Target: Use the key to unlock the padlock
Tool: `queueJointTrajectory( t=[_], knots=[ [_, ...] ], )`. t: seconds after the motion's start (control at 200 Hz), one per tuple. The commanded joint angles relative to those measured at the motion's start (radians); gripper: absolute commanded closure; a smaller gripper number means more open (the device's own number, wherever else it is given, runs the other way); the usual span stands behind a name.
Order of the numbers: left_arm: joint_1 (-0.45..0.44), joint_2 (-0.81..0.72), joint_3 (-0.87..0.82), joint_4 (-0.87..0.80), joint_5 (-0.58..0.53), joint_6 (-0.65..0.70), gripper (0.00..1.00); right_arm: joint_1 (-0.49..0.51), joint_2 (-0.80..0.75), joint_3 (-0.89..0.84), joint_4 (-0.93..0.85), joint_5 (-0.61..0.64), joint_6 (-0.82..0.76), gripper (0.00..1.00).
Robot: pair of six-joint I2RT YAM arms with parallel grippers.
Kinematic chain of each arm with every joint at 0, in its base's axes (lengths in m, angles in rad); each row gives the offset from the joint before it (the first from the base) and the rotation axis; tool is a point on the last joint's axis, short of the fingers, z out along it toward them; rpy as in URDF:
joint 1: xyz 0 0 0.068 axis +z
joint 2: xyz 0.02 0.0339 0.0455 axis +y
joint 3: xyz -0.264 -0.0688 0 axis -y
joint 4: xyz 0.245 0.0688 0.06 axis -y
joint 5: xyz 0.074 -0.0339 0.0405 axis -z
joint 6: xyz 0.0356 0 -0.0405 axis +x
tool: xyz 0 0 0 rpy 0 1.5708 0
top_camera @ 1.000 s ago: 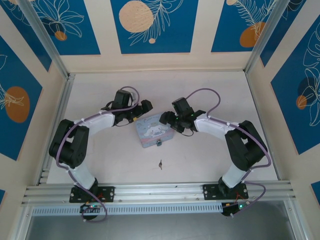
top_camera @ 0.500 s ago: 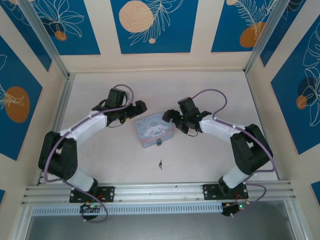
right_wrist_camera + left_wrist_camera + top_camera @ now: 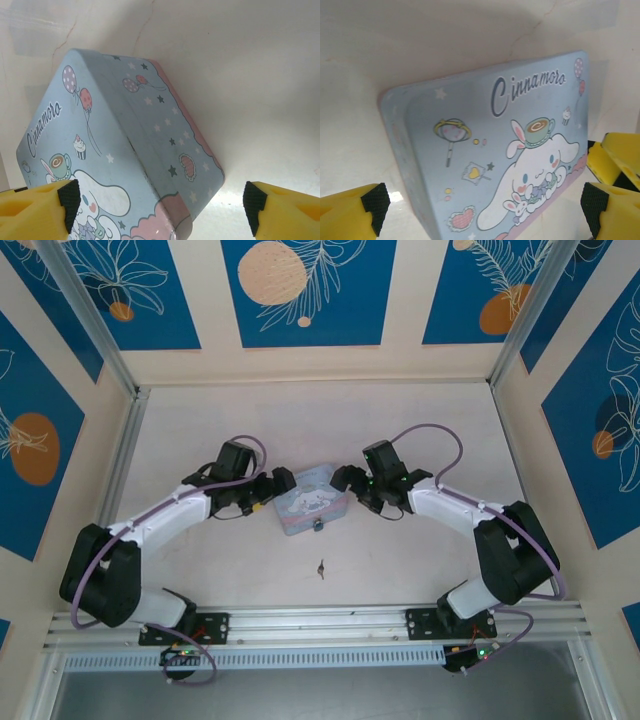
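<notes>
Both arms are at the tin (image 3: 310, 498), not at the key (image 3: 321, 566), so this looks like a steadying step: the tin is being bracketed before any unlocking starts. The left end effector (image 3: 280, 483) sits at the tin's left end with its fingers (image 3: 351, 212) wide apart, straddling the lid and not touching it. The right end effector (image 3: 345, 480) is at the tin's right end, also spread and clamped on nothing, with a gap showing between one finger (image 3: 285, 210) and the tin's corner.

The padlock (image 3: 317, 525) hangs at the middle of the tin's near side. The key lies loose on the desk (image 3: 420, 410), a little nearer than the padlock and well apart from both end effectors.

Next, one arm probably has to leave the tin and pinch up that thin, flat key, which will be fiddly. The other should hold the tin or padlock still.

The desk is pale, smooth and slightly glossy. Cream walls (image 3: 400, 300) with blue floral panels stand beyond and beside the tin, and an aluminium rail (image 3: 320, 620) lies on its near side.
</notes>
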Motion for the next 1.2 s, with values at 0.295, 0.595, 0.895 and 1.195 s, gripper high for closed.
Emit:
queueJointTrajectory(
  t=[0.295,0.595,0.895,1.195],
  knots=[
    [-0.027,0.168,0.118,0.136,0.023,-0.046,0.01,0.049,0.034,0.026,0.060,-0.054,0.070,0.25],
    [-0.025,0.295,0.247,0.143,-0.007,-0.030,0.01,0.046,0.091,0.080,0.073,-0.026,0.103,0.26],
    [0.026,0.158,0.160,0.056,-0.130,0.038,0.01,0.036,-0.110,-0.016,-0.045,0.119,0.053,0.16],
    [0.067,-0.074,-0.046,-0.010,-0.160,0.049,0.01,0.173,-0.275,-0.107,-0.274,0.127,0.010,0.23]
  ],
)
